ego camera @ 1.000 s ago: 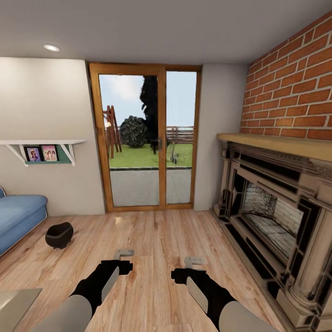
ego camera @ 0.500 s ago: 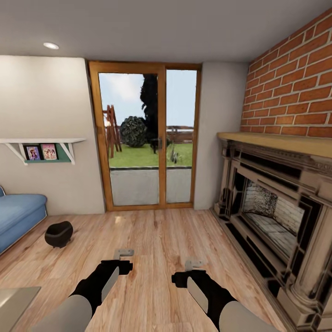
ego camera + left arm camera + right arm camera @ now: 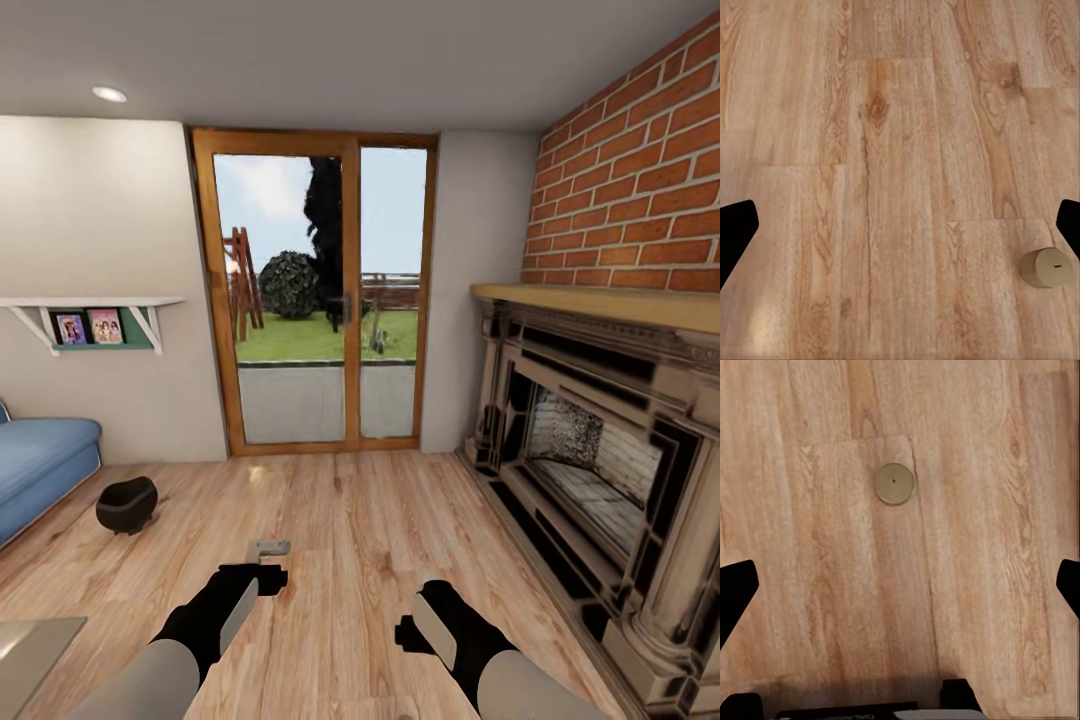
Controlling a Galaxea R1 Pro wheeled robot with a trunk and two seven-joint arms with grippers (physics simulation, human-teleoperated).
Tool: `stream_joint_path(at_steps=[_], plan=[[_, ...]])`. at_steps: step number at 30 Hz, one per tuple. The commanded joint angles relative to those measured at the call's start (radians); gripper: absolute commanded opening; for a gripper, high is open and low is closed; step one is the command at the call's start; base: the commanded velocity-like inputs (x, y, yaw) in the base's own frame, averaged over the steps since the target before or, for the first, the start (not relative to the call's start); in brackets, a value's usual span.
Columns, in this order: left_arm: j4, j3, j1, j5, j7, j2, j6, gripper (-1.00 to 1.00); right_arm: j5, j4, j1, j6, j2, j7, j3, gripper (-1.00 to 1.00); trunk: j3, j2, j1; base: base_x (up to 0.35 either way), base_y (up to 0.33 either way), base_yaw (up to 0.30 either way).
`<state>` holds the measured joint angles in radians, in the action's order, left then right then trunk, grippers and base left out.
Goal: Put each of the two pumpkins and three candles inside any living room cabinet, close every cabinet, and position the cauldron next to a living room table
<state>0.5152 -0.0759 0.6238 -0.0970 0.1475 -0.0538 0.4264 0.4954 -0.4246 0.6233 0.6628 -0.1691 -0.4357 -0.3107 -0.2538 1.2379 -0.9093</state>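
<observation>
From my head, my right gripper is hidden behind its own turned wrist, so only the dark forearm [image 3: 452,630] shows there. The table [image 3: 30,640] is cut to one pale corner at the lower left edge of that view, and the blue sofa [image 3: 40,462] runs out of the picture on the left. The small pictures on the wall shelf [image 3: 92,318] are too small to make out.

The floor [image 3: 340,510] is light wood plank all over, with bare boards under both my wrists. Ahead stands a wood-framed glass door [image 3: 315,300] with a lawn and a bush behind it. On my right are a brick wall [image 3: 640,190] and a big dark fireplace [image 3: 590,470] under a pale mantel.

My left gripper [image 3: 900,229] is released: its two black fingertips [image 3: 735,232] sit at opposite edges of the wrist view with nothing between them. A candle [image 3: 1046,268] stands on the boards near one fingertip, off to the side of the gap and not touched. My right gripper [image 3: 900,585] is spread wide too and grasps nothing. A candle [image 3: 895,484] shows there from straight above, wick as a dark dot, out ahead of the gap and well apart from both tips. The two wrist views show the same one.

The cauldron [image 3: 127,505] sits on the floor to my left front, near the sofa, beyond my left arm and well apart from both grippers
</observation>
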Motion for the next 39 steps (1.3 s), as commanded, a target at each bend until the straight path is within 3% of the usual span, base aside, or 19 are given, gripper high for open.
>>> stream_joint_path(at_steps=[1,14,18,23,39], plan=[[0.002,-0.007,0.001,-0.01,0.009,0.001,0.005,1.0,0.011,-0.001,0.001,0.003,0.001,-0.011,-0.008,1.0,-0.005,0.008,-0.004,0.0,0.0,0.0],[0.022,-0.006,-0.003,-0.012,0.003,0.002,0.006,1.0,0.009,0.004,0.001,-0.002,-0.002,-0.018,-0.015,1.0,-0.045,0.099,-0.054,0.0,0.0,0.0],[0.061,-0.006,-0.019,-0.052,0.004,0.002,0.008,1.0,0.009,0.004,0.001,-0.003,-0.003,-0.017,-0.016,1.0,-0.058,0.127,-0.069,0.0,0.0,0.0],[0.119,-0.007,-0.052,-0.073,0.006,0.002,0.015,1.0,0.009,0.004,0.001,-0.003,-0.003,-0.018,-0.018,1.0,-0.074,0.162,-0.088,0.0,0.0,0.0],[0.143,-0.007,-0.06,-0.077,0.006,0.002,0.018,1.0,0.006,0.025,0.001,-0.005,-0.003,-0.017,-0.02,1.0,-0.124,0.274,-0.15,0.0,0.0,0.0]])
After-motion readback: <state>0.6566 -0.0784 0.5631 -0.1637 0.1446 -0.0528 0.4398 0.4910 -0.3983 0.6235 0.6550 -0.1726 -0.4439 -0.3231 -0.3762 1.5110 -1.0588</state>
